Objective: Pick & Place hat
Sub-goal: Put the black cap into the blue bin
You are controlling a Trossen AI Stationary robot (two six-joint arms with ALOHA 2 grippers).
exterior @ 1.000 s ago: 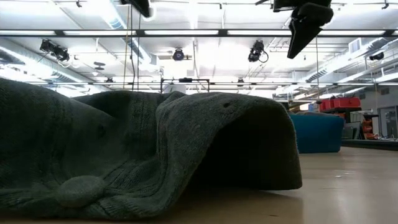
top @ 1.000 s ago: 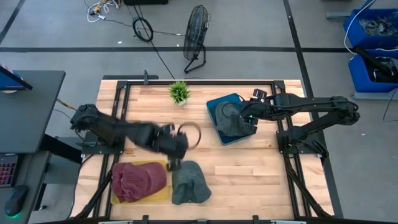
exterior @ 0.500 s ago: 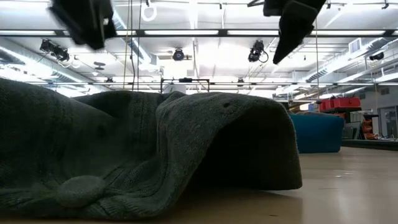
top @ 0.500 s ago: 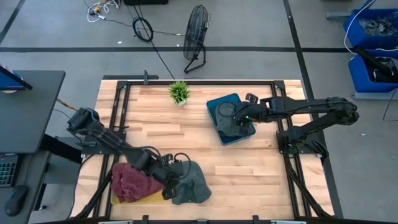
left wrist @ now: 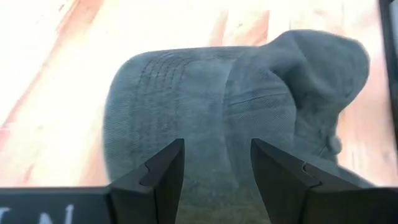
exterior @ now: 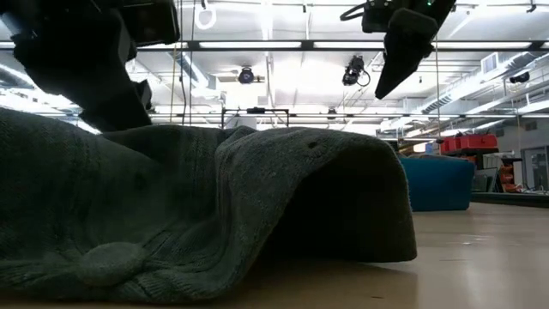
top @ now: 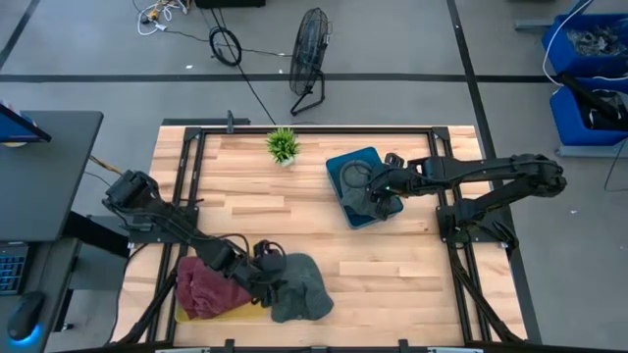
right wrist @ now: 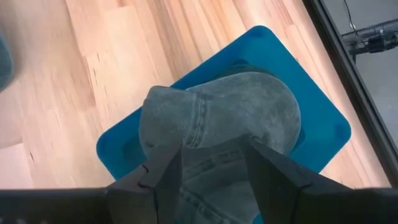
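Grey knit hat point(top: 299, 288) crumpled near front edge; denim hat point(right wrist: 217, 121) in blue tray point(right wrist: 323, 121).

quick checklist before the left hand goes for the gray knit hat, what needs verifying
1. Left hand open: ok, a clear gap shows between its fingers in the wrist view.
2. Left hand lined up with the gray knit hat: ok, the hat fills the space beyond the fingers.
3. Fingers touching the hat: cannot tell.
4. Red hat apart from the grasp: cannot tell, the arm covers part of it.
5. Right hand out of the way: ok, it is open over the denim hat in the blue tray.
6. Hat lying on the table: ok.
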